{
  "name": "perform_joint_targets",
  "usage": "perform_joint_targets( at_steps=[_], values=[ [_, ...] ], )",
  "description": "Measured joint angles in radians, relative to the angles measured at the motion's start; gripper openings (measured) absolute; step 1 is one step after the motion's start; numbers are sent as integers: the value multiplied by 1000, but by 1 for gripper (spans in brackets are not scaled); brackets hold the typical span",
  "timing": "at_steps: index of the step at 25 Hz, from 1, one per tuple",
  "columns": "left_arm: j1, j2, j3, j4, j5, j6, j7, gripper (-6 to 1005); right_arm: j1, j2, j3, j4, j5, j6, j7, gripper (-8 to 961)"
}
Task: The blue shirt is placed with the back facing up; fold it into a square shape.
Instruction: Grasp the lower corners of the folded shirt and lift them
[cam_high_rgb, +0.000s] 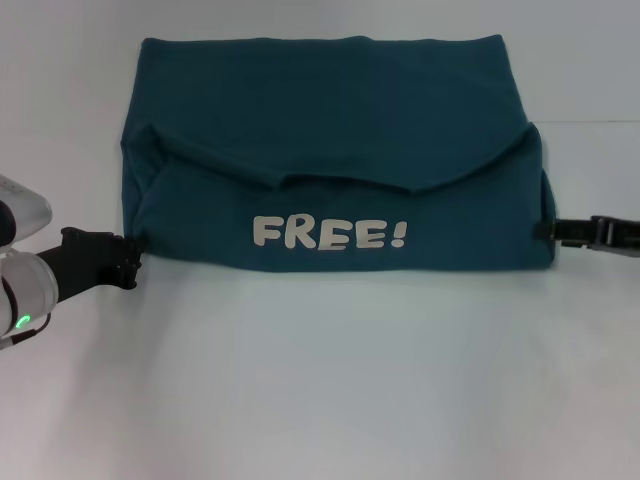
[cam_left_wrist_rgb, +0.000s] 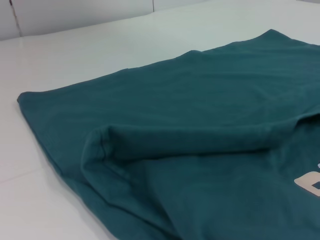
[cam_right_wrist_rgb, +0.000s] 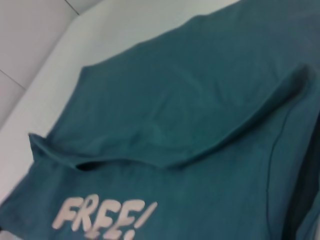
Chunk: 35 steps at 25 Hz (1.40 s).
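We have the blue shirt (cam_high_rgb: 335, 160) folded on the counter (cam_high_rgb: 320, 390), between our left gripper (cam_high_rgb: 128, 262) and right gripper (cam_high_rgb: 545, 231); whether either pinches cloth, we cannot tell. Next likely squares it.

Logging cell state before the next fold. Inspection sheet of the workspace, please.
Surface: white table, bare around the shirt.
Job's things: blue shirt folded into a wide rectangle, near flap turned over, white "FREE!" lettering facing up.
Clutter: nothing seen.
Grippers: left gripper at the shirt's near left corner; right gripper at the shirt's right edge.
Cables: a short black cable on the left arm.
Surroundings: pale wall panels behind the table in the left wrist view.
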Motion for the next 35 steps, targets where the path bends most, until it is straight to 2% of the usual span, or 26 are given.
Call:
perform_joint_targets(
  at_steps=[5, 20, 29, 35],
  values=[
    [0, 0, 0, 3, 0, 1, -5, 2, 11, 24, -18, 1, -51, 73, 22, 656],
    [-4, 0, 0, 3, 0, 1, -8, 3, 32, 53, -25, 31, -55, 166, 4, 622],
    [-9, 0, 0, 1, 0, 1, -11, 3, 53, 55, -71, 59, -56, 190, 2, 602],
    [-7, 0, 0, 2, 0, 1, -18, 3, 38, 54, -66, 51, -52, 186, -8, 391]
  ],
)
